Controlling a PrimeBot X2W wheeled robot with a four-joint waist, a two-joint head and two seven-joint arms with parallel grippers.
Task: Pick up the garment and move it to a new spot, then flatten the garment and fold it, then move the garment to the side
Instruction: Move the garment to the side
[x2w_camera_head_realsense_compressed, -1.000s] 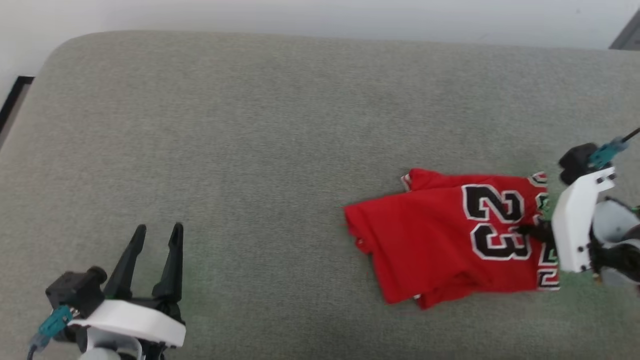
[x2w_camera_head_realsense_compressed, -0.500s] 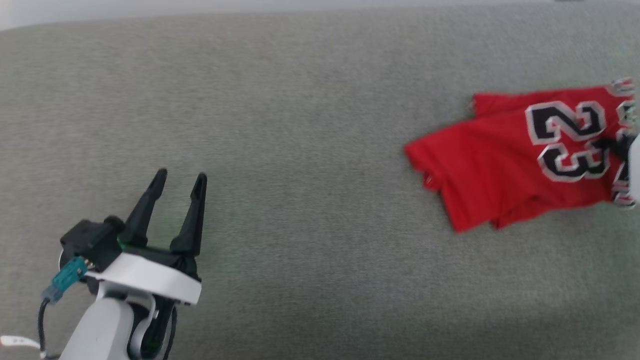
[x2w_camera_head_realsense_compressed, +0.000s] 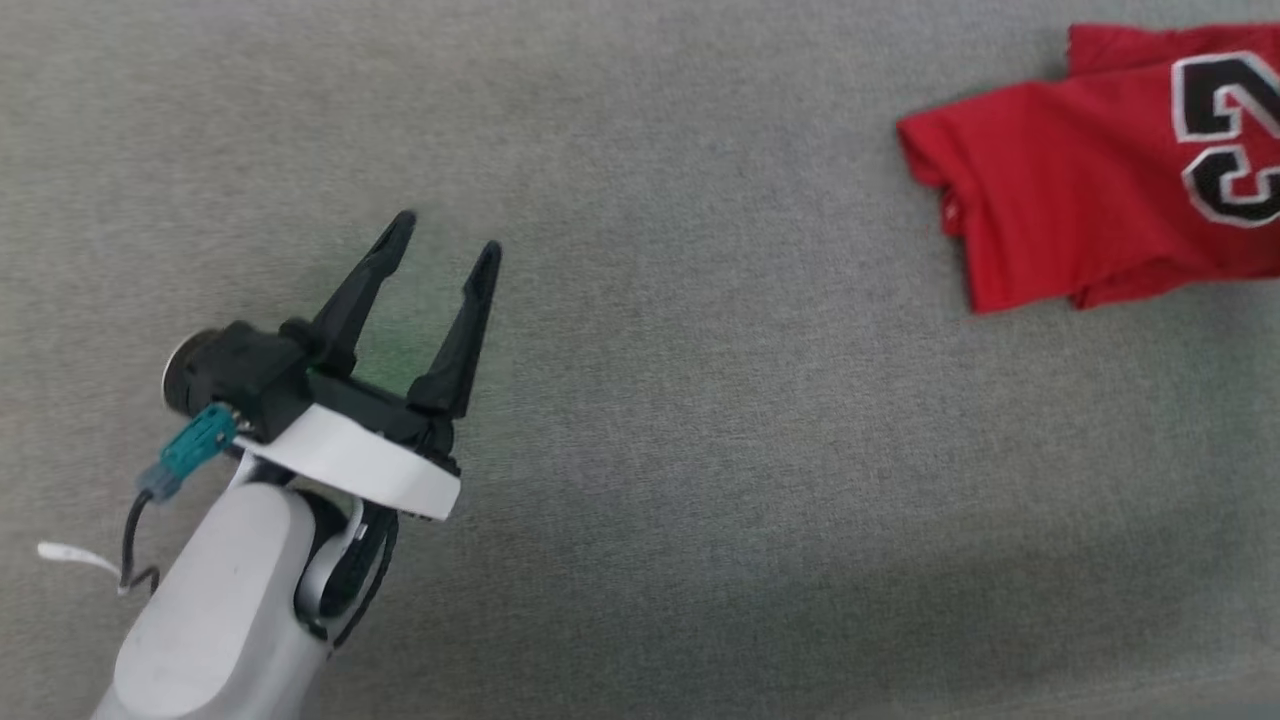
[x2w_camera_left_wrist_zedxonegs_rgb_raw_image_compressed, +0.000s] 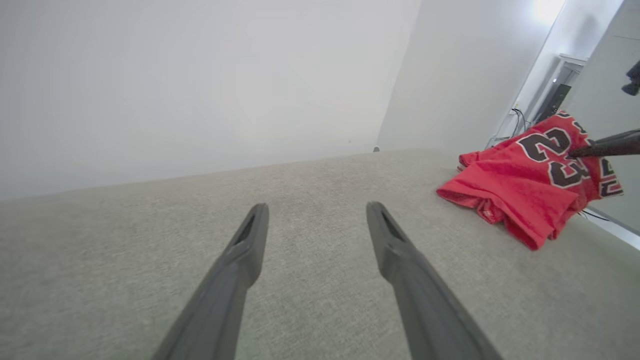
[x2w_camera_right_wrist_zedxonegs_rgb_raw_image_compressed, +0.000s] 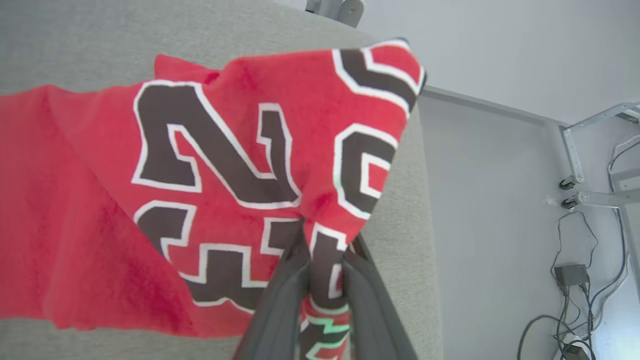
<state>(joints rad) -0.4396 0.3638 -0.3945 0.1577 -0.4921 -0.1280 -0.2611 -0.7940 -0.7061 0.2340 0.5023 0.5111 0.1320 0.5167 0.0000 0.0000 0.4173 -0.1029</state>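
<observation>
Judged last step, side placement of folded shirt (x2w_camera_head_realsense_compressed: 1060, 190): right gripper (x2w_camera_right_wrist_zedxonegs_rgb_raw_image_compressed: 327, 240) pinches its end near right edge of cushion (x2w_camera_head_realsense_compressed: 700, 400) (left gripper (x2w_camera_head_realsense_compressed: 447, 235) agape, empty); next needs clean release.

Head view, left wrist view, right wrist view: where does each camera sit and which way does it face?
Head view: up on the head, looking down on the grey cushion; the open left pincer and its forearm show at lower left, the shirt upper right.
Left wrist view: low over the cushion, facing along its own spread fingers toward a white wall.
Right wrist view: right against the shirt, which the right pincer pinches; floor and cables beyond.
Shared: both wrist views show the shirt's 23.
</observation>
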